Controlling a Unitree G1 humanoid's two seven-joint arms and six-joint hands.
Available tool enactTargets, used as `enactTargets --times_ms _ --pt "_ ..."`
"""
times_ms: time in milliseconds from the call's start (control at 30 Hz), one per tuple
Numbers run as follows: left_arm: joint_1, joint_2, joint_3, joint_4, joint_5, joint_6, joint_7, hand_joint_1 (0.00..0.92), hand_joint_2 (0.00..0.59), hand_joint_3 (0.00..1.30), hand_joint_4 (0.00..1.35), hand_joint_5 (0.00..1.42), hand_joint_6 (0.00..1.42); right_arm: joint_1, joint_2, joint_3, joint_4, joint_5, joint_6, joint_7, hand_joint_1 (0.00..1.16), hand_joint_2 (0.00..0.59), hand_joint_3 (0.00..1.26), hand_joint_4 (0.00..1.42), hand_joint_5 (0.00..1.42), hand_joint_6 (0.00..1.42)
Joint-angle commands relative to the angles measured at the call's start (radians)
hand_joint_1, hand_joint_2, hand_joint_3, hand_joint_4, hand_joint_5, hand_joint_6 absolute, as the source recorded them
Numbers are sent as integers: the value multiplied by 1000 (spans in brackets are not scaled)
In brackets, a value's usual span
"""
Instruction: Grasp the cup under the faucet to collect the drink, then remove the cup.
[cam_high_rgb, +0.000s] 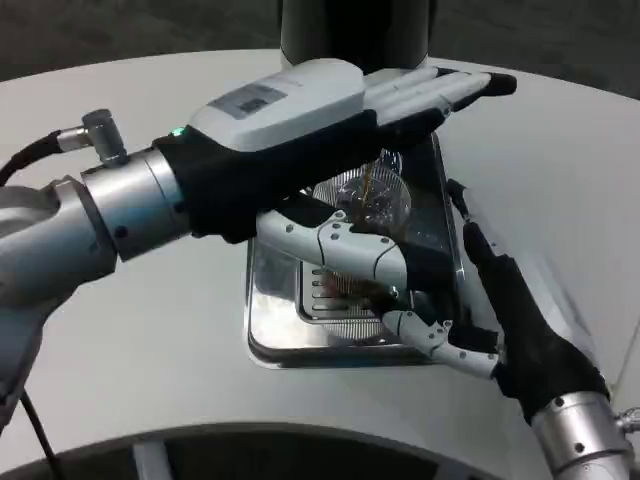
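Note:
A clear plastic cup (378, 203) stands on the metal drip tray (275, 320) below the dispenser (355, 30). A thin brown stream (371, 180) runs into the cup, and brown liquid shows at its bottom. My right hand (500, 320) comes in from the lower right, its white fingers (345, 248) spread open by the near side of the cup. My left hand (330, 120) reaches across above the cup with its fingers (440, 90) stretched flat against the dispenser's front. The faucet itself is hidden under that hand.
The tray's slotted grate (345, 322) lies in front of the cup. My left forearm (90, 215) crosses the table's left half. The round white table (130, 350) has bare surface left of the tray and at the right.

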Motion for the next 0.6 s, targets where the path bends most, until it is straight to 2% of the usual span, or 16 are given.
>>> enactTargets --times_ms 33,367,600 --pt "22 11 -13 -5 10 -3 -8 0 82 0 0 0 0 -30 9 11 35 19 -4 -23 681 204 0 0 0 0" --pt "19 14 -14 9 8 -4 -10 0 82 0 0 0 0 -92 31 31 139 63 -22 -68 693 198 0 0 0 0" --pt "18 15 -15 21 8 -10 -9 0 82 0 0 0 0 -116 45 30 198 87 -44 -99 698 196 0 0 0 0"
